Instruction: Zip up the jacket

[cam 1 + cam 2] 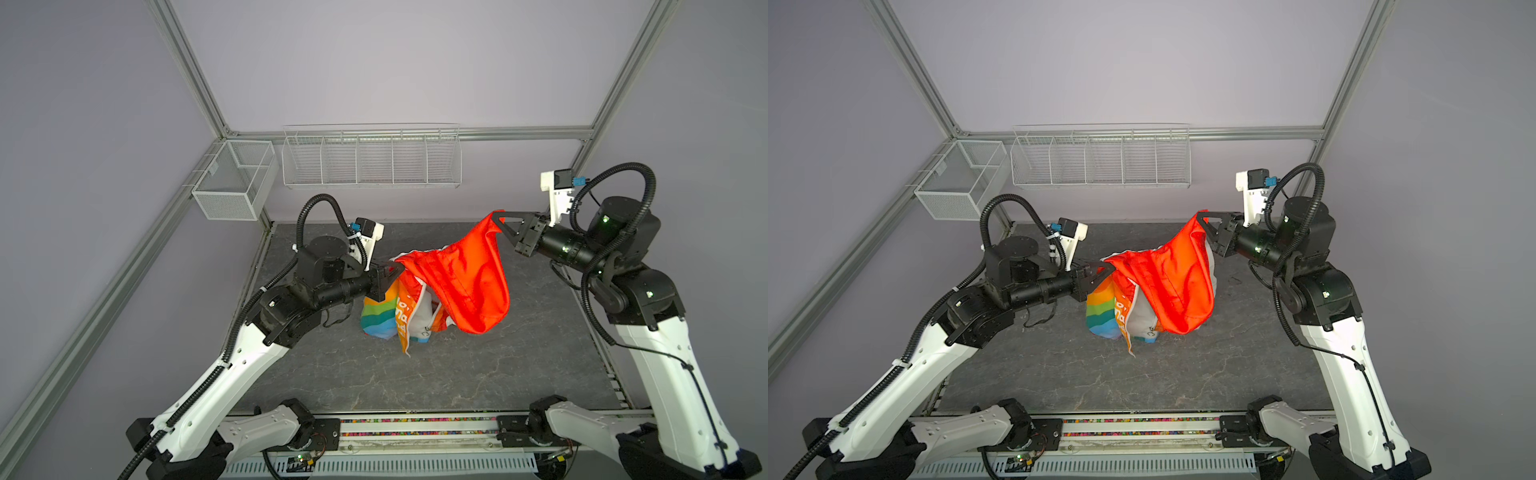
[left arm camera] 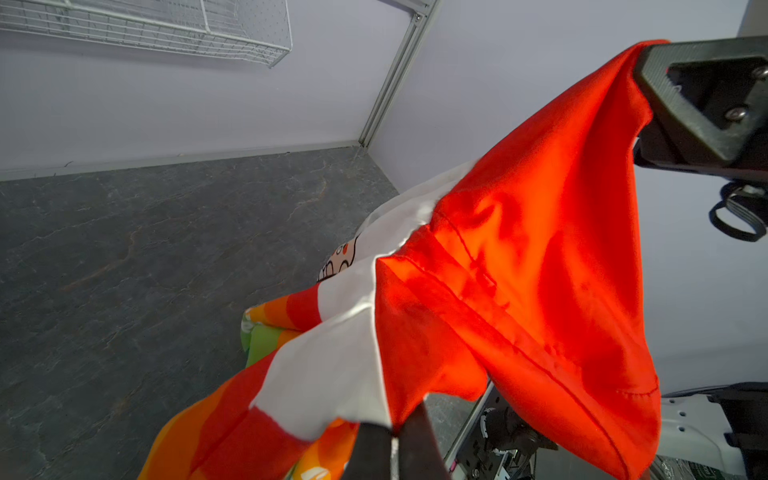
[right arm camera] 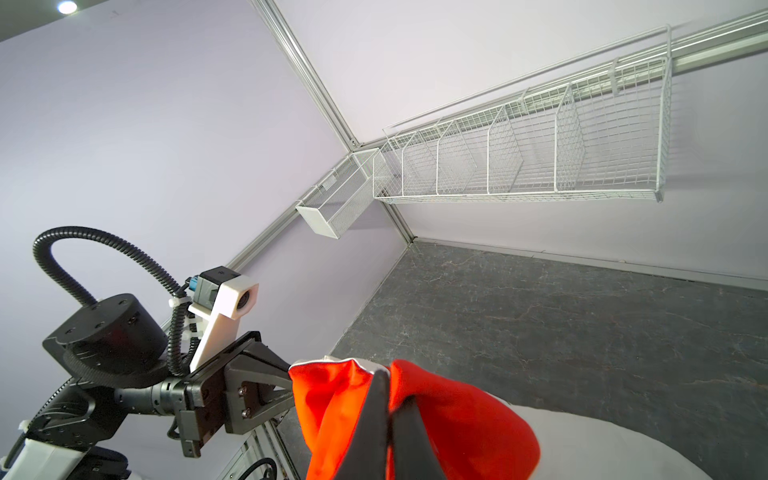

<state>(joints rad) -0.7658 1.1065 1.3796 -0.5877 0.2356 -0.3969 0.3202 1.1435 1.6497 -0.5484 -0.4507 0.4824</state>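
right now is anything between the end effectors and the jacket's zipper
Yes. Both the left end effector and right end effector are shut on the red hood, which sags over the jacket front. The white zipper hangs open beneath it, partly covered by the hood; nothing else is in the way.

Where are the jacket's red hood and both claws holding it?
red hood [image 1: 465, 282]: in a top view, on its hanging middle.
left claw [image 1: 395, 270]: in a top view, between tips pinching hood.
right claw [image 1: 496, 215]: in a top view, between tips pinching hood.
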